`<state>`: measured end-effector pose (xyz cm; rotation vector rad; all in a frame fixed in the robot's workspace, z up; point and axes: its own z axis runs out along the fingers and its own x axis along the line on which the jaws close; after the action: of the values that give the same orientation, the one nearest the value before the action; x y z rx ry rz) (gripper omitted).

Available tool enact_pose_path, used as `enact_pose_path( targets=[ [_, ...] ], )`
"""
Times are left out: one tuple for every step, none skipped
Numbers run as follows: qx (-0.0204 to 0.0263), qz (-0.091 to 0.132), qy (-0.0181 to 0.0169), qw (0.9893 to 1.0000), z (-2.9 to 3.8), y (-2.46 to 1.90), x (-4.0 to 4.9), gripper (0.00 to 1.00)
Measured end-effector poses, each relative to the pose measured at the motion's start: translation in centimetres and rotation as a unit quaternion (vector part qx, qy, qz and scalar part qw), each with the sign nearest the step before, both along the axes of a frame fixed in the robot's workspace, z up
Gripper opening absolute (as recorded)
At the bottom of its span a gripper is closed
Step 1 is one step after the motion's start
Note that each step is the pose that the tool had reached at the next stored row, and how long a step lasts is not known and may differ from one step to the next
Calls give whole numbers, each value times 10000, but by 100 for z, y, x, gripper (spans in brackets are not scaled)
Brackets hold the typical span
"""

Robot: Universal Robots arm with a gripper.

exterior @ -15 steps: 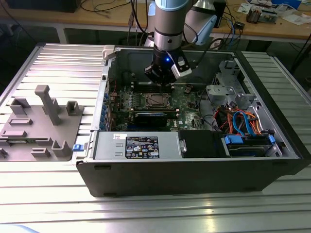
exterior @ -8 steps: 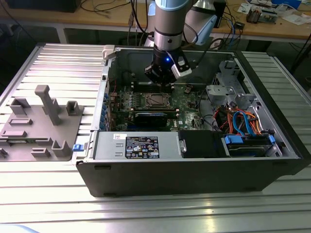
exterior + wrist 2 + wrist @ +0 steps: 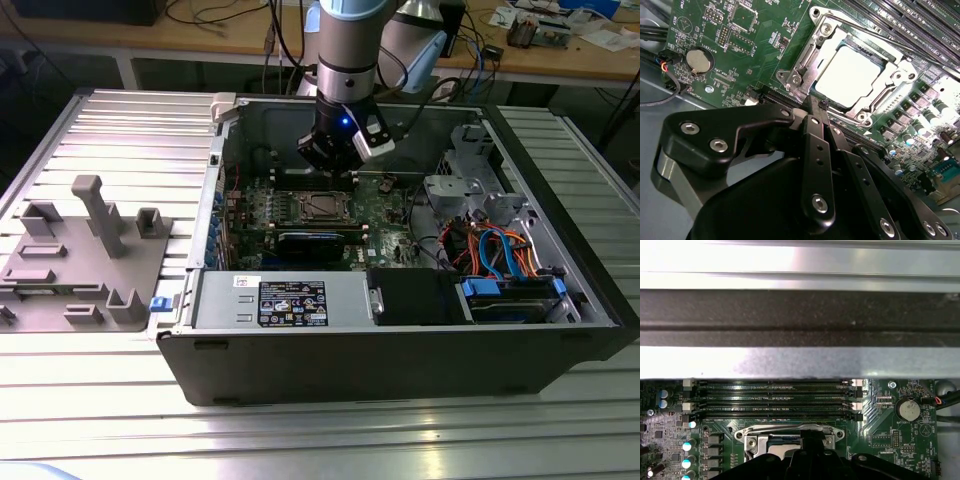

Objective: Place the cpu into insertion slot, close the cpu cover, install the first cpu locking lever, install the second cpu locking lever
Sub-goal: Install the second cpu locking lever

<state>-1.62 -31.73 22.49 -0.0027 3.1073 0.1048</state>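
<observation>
Ribbed aluminium surface [image 3: 120, 130] carries an open computer case [image 3: 400, 350], with a grey fixture tray [image 3: 80, 250] at the exterior view's left. Hand [image 3: 817, 102] hovers just above the socket's far edge, fingers [image 3: 816, 150] pressed together, gripping nothing visible. Cpu [image 3: 852, 75] sits seated in the insertion slot [image 3: 322, 207]. Cpu cover [image 3: 805, 62] lies down around the chip. Memory slots [image 3: 772, 400] lie just beyond the socket.
</observation>
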Motion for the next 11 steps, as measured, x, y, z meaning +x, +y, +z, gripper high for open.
enact_pose_path(
  targets=[
    [0,0,0,10000,0,0,0,11],
    [-1,0,0,10000,1,-2,0,11],
    [-1,0,1,10000,1,-4,0,11],
    [0,1,0,10000,0,-7,0,11],
    [0,0,0,10000,1,-10,0,11],
    [0,0,0,10000,1,-13,0,11],
    [0,0,0,10000,0,-15,0,11],
    [0,0,0,10000,0,-15,0,11],
    [0,0,0,10000,0,-16,0,11],
    [0,0,0,10000,0,-16,0,11],
    [0,0,0,10000,0,-17,0,11]
  ],
)
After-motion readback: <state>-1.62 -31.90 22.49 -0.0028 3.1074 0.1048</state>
